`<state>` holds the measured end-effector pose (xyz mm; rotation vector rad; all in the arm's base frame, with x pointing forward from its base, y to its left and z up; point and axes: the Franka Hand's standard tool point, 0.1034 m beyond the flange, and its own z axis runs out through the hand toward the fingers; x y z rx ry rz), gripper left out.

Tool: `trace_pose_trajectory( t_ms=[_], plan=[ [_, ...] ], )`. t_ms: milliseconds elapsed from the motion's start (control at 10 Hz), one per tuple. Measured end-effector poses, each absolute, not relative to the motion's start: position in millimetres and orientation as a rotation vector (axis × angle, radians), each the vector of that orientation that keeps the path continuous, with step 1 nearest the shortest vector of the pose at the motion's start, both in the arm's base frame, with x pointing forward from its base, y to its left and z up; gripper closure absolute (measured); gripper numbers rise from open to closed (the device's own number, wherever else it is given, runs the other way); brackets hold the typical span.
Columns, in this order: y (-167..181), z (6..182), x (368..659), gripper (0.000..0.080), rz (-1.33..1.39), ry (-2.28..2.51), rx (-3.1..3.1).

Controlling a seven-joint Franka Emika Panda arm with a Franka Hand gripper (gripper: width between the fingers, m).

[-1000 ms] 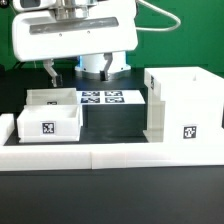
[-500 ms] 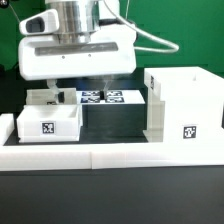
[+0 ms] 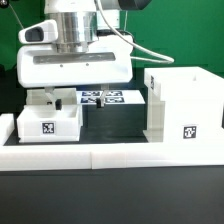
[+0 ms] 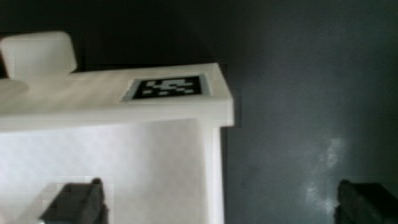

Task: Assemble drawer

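Note:
The tall box housing [image 3: 184, 103] stands at the exterior view's right, with a tag on its front. Two small white trays sit at the left: a front tray [image 3: 47, 122] with a tag, and a second tray [image 3: 42, 98] just behind it. My gripper [image 3: 80, 96] hangs low over the rear tray's right side, open and empty. In the wrist view a tray [image 4: 107, 130] shows with its tag [image 4: 173, 87] and knob [image 4: 36, 52]. The gripper [image 4: 217, 200] straddles the tray's side wall, one finger [image 4: 75, 200] over the tray and the other over the black table.
The marker board [image 3: 112, 97] lies flat between the trays and the housing. A long low white rail [image 3: 110, 152] runs along the table's front edge. The arm's wide white hand body [image 3: 75, 65] hides the area behind the trays.
The arm has come down to low over the rear tray. The jaws stay open. The parts have not moved.

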<state>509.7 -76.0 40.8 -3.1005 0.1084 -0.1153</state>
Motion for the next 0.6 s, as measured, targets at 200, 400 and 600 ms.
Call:
trace_pose_trajectory(
  t_ms=[200,400,600],
  plan=[
    [-76.9,38.4,507.5,0.015,-0.095,0.092,-3.097],
    [-75.3,25.5,503.2,0.015,-0.036,0.078,-3.088],
    [-71.6,17.6,502.8,0.015,-0.014,0.063,-3.085]
  ],
)
